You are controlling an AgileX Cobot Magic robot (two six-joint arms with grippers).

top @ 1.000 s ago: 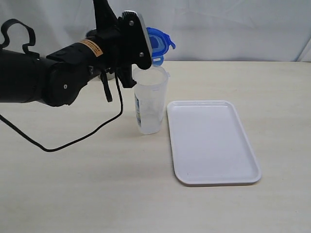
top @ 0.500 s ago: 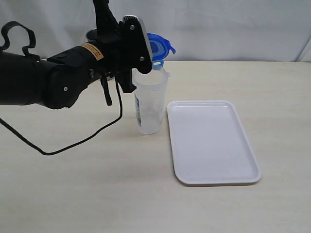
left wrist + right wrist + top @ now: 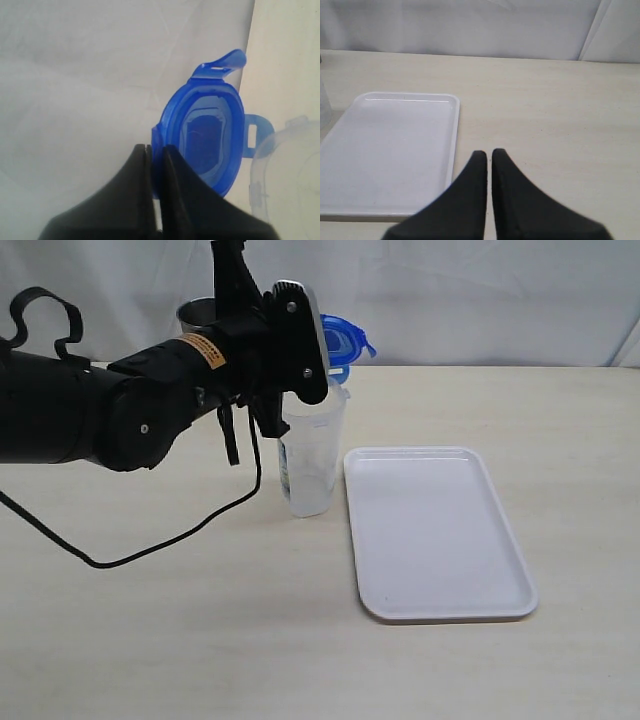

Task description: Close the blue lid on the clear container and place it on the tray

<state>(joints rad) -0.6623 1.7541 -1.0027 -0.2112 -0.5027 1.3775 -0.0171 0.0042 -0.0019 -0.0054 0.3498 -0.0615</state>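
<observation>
Left tool (image 3: 155, 149) pinched shut on the rim of the blue lid (image 3: 204, 135) — lid held on edge, up in the air, not seated. It hangs just over the far side of the mouth of the clear container (image 3: 312, 450), which stands upright on the surface (image 3: 200, 640), just left of the tray (image 3: 440, 540) and not on it. Right tool (image 3: 489, 152) closed, nothing in it, over the surface beside the tray. Steel tumbler (image 3: 196, 312) sits far back behind the left arm.

Risks:
- The lid is tilted, so it likely comes down crooked and catches the rim — a sideways push could tip the tall narrow container.
- The thin edge grip may slip.
- A loose flap could fold under and block the seal
</observation>
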